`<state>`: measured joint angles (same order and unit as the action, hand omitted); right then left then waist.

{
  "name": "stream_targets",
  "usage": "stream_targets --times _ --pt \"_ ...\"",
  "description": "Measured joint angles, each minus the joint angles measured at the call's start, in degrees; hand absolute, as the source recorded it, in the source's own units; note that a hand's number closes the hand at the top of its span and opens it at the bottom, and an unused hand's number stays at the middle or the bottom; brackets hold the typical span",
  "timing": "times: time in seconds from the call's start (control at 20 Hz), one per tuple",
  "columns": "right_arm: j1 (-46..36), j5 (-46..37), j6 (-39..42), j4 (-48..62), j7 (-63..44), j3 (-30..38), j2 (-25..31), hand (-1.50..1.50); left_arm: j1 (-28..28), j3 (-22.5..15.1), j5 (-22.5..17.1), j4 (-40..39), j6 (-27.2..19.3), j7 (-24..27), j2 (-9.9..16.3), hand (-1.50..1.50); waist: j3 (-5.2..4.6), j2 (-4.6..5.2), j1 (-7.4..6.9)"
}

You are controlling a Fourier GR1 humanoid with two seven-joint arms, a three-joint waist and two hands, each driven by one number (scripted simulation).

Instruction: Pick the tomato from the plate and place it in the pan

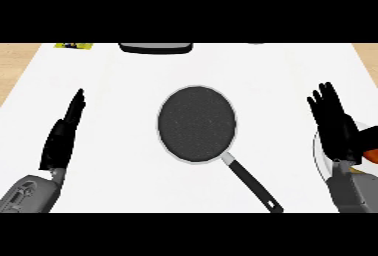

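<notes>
The tomato [371, 156] is sitting on the plate [320, 161] at the bench's right edge, just right of and partly hidden by the right robot hand [336, 125], whose fingers are lying straight, holding nothing; the pan [197, 124] is lying well left.

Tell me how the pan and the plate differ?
The pan is dark with a long black handle and lies in full view mid-counter; the plate is white, without a handle, and mostly hidden behind the right hand at the right edge. The pan is empty; the plate holds the tomato. Both look round.
</notes>
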<state>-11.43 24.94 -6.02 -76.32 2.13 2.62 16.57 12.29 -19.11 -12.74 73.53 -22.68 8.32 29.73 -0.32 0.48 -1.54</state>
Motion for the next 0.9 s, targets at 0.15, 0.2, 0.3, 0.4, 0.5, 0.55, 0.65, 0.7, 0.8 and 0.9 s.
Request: stream_targets --times 0.15,0.2,0.3,0.4,0.5,0.55,0.65,0.7,0.8,0.9 --pt "-0.7 3.7 5.7 2.8 2.6 5.0 3.5 -1.50 -1.3 0.5 0.2 1.5 0.6 -2.1 0.9 0.00 0.24 -0.26 0.53" --pt "-1.2 5.8 7.9 3.8 3.1 7.8 5.5 -1.50 -2.1 0.3 0.2 2.4 0.6 -2.8 1.3 0.00 0.34 -0.33 0.52" --pt "-2.3 10.5 12.6 5.5 3.9 13.3 9.6 -1.50 -3.6 0.2 -0.1 3.1 1.2 -4.0 2.2 0.00 0.48 -0.44 0.77" --pt "0.1 6.2 11.4 8.0 4.3 14.6 15.0 -1.50 -4.7 -0.4 -0.4 3.4 1.8 -4.5 1.9 0.00 0.31 -0.06 1.09" --pt "1.9 8.0 9.3 12.8 3.3 19.1 16.6 -1.50 -6.1 -0.6 -1.0 4.0 2.4 -5.1 2.1 0.00 0.44 -0.08 1.38" --pt "3.0 9.0 10.0 15.2 2.7 21.0 17.9 -1.50 -7.1 -1.2 -0.7 4.9 2.0 -5.5 1.8 0.00 0.49 -0.17 1.40" --pt "5.4 9.4 13.5 20.5 3.1 23.2 21.0 -1.50 -8.1 -1.7 -0.7 6.3 2.0 -6.7 1.8 0.00 0.55 -0.19 1.28" --pt "6.6 8.7 15.5 23.0 4.2 23.6 22.4 -1.50 -8.3 -1.7 -0.7 6.8 2.3 -7.1 2.0 0.00 0.56 -0.18 1.24" --pt "8.9 5.8 18.9 26.4 6.6 23.2 25.9 -1.50 -9.0 -2.1 -0.5 8.2 2.3 -7.8 2.2 0.00 0.62 -0.17 0.97" --pt "10.5 2.2 21.6 28.9 9.7 21.9 29.1 -1.50 -8.9 -2.3 -0.3 8.9 2.0 -8.5 1.9 0.00 0.63 -0.13 0.86"
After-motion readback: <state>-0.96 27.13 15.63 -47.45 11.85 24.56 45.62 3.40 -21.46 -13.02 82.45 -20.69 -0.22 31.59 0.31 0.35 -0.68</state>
